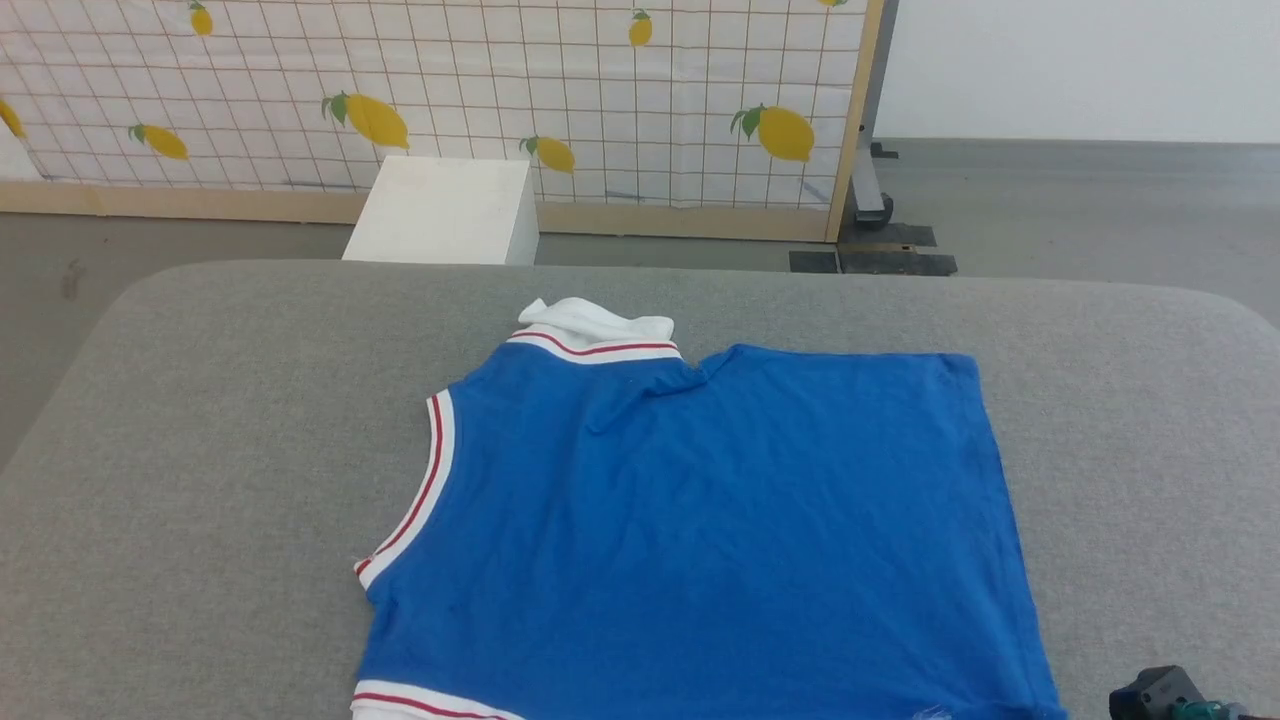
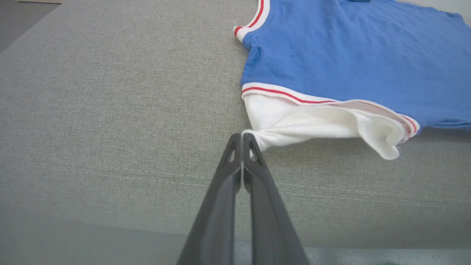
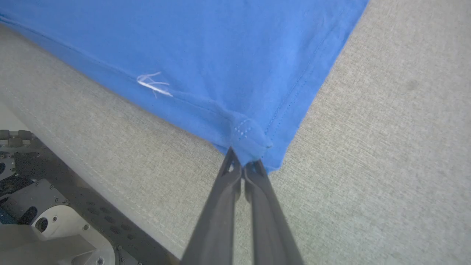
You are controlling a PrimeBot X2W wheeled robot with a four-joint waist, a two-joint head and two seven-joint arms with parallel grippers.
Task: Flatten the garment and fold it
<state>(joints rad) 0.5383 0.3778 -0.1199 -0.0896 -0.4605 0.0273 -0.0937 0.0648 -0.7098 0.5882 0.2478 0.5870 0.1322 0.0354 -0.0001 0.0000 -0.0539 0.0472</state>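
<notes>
- My left claw (image 2: 242,141) pinches the white sleeve (image 2: 294,121) tip of the royal blue jersey shirt (image 1: 700,520).
- My right claw (image 3: 243,167) pinches its hem corner, near the grey fabric counter (image 1: 200,450) edge.

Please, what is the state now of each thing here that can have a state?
garment: lies mostly flat on the grey surface, plain blue side up.
white sleeve: crumpled, pulled to a point.
left tool: shut on the white sleeve's edge.
right tool: shut on the garment's hem corner.

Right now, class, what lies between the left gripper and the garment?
Nothing: the left wrist view shows the left gripper shut on the garment, at its white sleeve.
</notes>
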